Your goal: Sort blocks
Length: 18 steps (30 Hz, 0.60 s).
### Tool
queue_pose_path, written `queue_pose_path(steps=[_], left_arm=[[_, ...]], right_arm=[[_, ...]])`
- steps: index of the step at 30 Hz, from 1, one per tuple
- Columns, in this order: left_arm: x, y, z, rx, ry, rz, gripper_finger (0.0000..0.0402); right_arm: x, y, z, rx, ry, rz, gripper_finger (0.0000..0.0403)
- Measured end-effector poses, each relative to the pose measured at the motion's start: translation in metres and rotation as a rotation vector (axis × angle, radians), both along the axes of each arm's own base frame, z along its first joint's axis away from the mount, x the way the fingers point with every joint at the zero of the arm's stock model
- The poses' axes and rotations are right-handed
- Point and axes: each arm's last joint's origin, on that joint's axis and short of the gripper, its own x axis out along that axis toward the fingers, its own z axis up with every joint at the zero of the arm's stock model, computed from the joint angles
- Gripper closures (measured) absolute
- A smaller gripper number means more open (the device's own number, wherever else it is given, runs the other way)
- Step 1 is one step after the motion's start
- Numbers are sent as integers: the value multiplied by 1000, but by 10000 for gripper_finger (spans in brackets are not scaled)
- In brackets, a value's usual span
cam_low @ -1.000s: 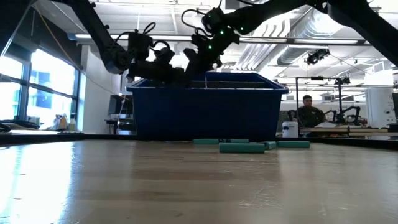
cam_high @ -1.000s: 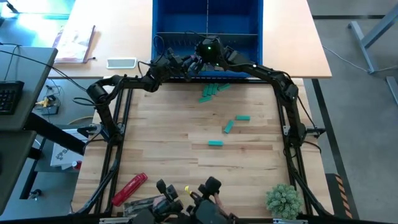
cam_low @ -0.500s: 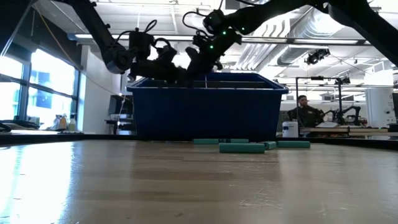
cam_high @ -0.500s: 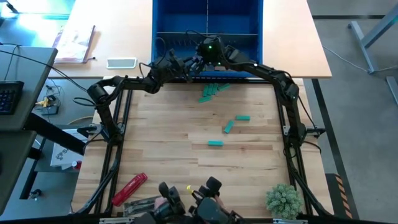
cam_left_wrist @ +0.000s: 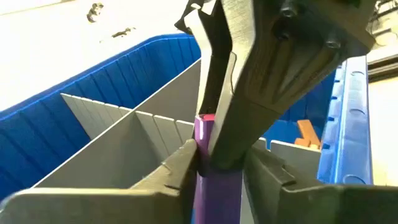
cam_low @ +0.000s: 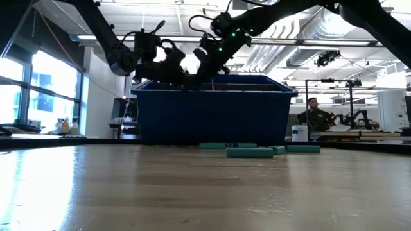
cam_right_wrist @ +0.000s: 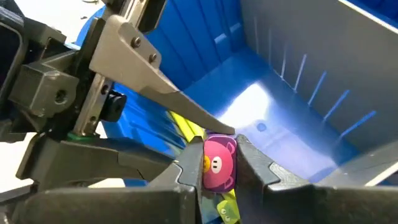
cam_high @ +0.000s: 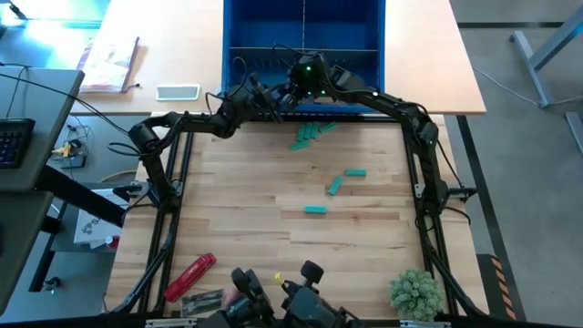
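Overhead, table-level, wrists — all see bin (cam_high: 303, 36).

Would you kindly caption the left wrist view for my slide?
Both hands pinch one purple block above the divided blue bin; orange pieces lie inside.

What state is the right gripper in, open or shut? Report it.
Shut on the purple block: in the right wrist view both fingers of the right gripper press against the block's sides.
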Motion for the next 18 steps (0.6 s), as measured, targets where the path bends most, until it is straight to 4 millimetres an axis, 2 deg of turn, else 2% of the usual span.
queue_pose_path(steps=[7, 18], left_arm=[[0, 0, -4, 6, 55, 21, 256], [-1, 2, -4, 10, 85, 67, 245]], right_arm=[[-1, 0, -2, 9, 20, 25, 365], [-8, 5, 11, 7, 8, 52, 365]])
